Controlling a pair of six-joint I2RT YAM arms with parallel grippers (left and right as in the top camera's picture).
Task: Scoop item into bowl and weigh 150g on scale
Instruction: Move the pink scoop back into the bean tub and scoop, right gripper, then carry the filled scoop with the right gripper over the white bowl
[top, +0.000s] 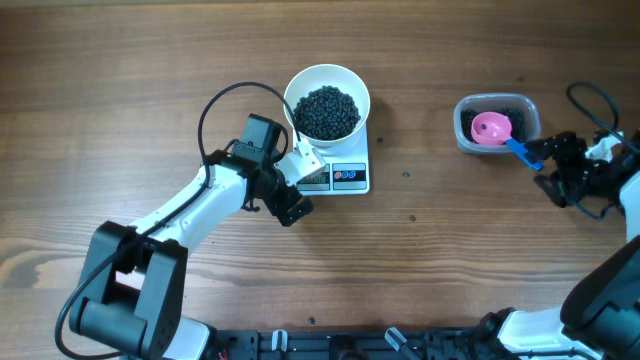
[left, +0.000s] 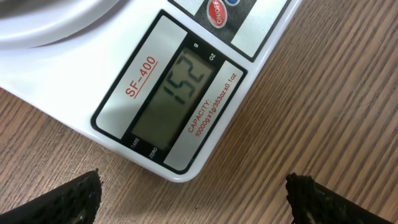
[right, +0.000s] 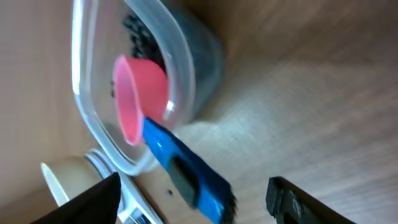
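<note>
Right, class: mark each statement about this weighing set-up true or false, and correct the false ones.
1. The white bowl of black pieces stands on the scale. True.
2. The scale's display is blank. False: it reads 152.
3. The pink scoop lies in the bowl. False: it rests in the clear tub.
4. The left gripper is open, near the scale's display. True.
5. The right gripper clamps the scoop's blue handle. False: its jaws stand apart, either side of it.
</note>
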